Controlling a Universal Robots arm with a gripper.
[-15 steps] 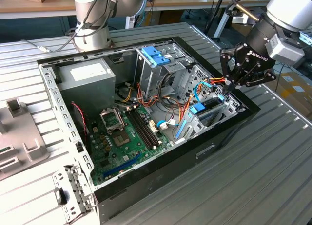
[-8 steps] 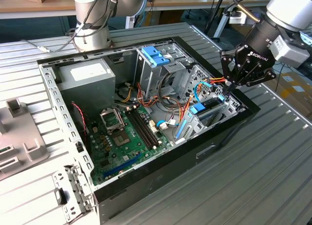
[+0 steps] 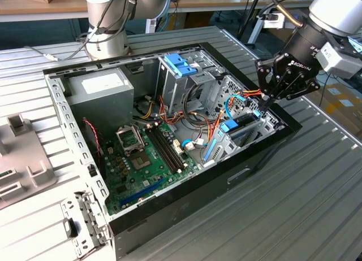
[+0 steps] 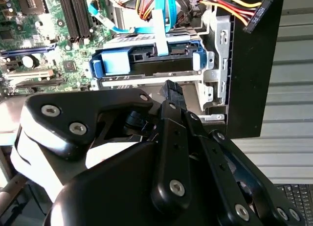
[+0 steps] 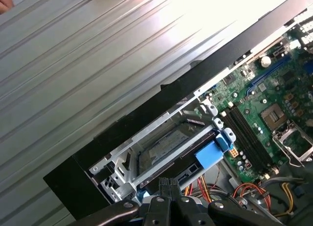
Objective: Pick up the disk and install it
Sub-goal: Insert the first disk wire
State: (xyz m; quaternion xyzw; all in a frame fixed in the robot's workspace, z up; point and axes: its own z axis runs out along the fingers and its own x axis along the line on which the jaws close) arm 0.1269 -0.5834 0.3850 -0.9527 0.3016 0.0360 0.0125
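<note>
tool [image 3: 266, 107] angled down over seated disk [image 4: 146, 63] | fingers apparently closed, empty

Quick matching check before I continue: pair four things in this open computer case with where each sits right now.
Things:
1. disk
2. gripper
3. power supply
4. blue plastic bracket

Places:
A. atop the tall metal drive cage
B. in the low metal bay at the case's edge
C. case corner nearest the arm's base
D. just above the disk's bay

Pairs: 1-B, 2-D, 3-C, 4-A
</note>
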